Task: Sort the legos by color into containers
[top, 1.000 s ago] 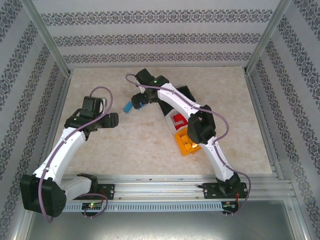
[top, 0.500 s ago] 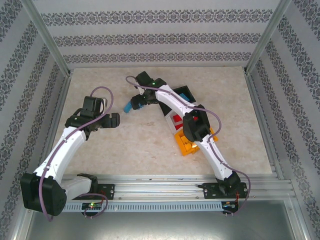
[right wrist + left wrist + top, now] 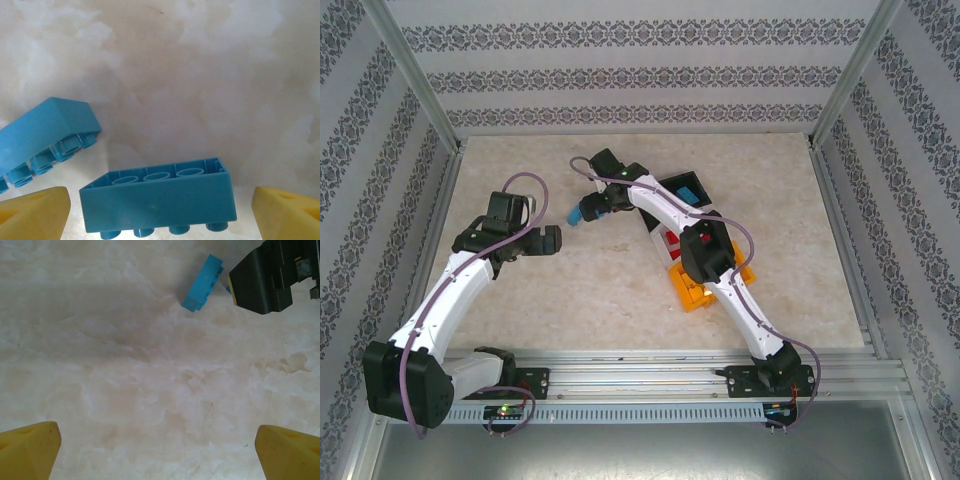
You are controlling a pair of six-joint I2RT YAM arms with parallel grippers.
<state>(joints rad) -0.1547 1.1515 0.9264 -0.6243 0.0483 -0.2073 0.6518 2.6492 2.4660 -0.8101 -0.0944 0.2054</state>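
The left claw (image 3: 548, 240) hangs over bare, marbled tabletop (image 3: 570, 300) with its yellow fingertips (image 3: 27, 450) spread wide and nothing between them. Ahead of it and to the right lie the loose legos. A tilted light blue brick (image 3: 45, 137) rests on the tabletop with its studs turned down and toward the camera, and beside it is a second light blue brick (image 3: 157, 200). The right claw (image 3: 588, 212) is lowered around this second brick, its fingers wide apart with a gap showing on each side, so it grips nothing. Further right stand the joined containers: black bin (image 3: 685, 188) with blue inside, white bin (image 3: 665, 240) with red, and orange-yellow bin (image 3: 695, 290). The right arm (image 3: 720, 270) crosses over them and hides much of their contents.
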